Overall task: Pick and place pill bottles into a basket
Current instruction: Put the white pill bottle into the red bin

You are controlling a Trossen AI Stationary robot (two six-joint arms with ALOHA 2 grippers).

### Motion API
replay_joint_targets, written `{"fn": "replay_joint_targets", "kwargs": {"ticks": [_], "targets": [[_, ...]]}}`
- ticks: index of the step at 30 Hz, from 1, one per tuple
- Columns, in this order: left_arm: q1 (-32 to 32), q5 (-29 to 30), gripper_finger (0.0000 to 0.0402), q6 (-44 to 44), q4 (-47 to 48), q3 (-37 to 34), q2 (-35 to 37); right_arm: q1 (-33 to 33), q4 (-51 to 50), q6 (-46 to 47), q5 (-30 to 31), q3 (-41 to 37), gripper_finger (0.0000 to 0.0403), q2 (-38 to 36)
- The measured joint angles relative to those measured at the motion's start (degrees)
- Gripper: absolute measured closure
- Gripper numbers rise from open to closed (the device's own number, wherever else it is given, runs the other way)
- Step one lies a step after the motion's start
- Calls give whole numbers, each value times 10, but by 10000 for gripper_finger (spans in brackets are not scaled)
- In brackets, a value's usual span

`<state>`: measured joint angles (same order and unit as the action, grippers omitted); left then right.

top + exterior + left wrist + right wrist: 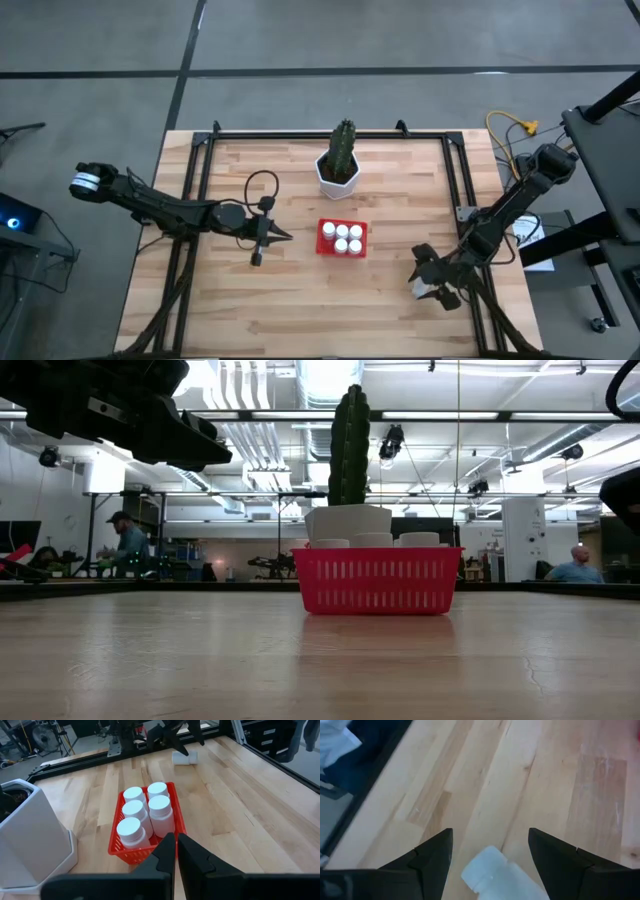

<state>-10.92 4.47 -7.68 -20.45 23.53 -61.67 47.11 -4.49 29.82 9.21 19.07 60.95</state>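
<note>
The red basket (325, 240) stands at mid-table and holds several white pill bottles (160, 812) upright; their caps (372, 540) show over its rim in the low view. One more pill bottle (492, 877) lies on its side on the wood near the table's right edge (185, 757). My right gripper (490, 834) hangs over it, slanting down, open, one finger on each side and not touching it. My left gripper (176, 842) is shut and empty, just left of the basket (285, 237), pointing at it.
A white hexagonal pot with a green cactus (339, 168) stands right behind the basket. A black rail frame (460, 180) runs along the table's sides and back. Bare wood lies in front of the basket and to its right.
</note>
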Motion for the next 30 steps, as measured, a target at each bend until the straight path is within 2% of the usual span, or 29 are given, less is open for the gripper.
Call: {"fn": "replay_joint_targets", "kwargs": {"ticks": [8,15,19,25,30], "targets": [[0,-2,400,0,0,0,0,-3,-7,1,4,11,154,-43],[0,-10,400,0,1,0,0,-4,-167,3,13,105,156,-41],[0,-12,400,0,6,-1,0,-4,-248,35,15,156,156,-23],[0,-12,400,-2,5,-1,0,-4,-313,92,8,178,156,23],[0,-12,400,-2,5,-1,0,-4,-342,100,-39,199,156,71]]}}
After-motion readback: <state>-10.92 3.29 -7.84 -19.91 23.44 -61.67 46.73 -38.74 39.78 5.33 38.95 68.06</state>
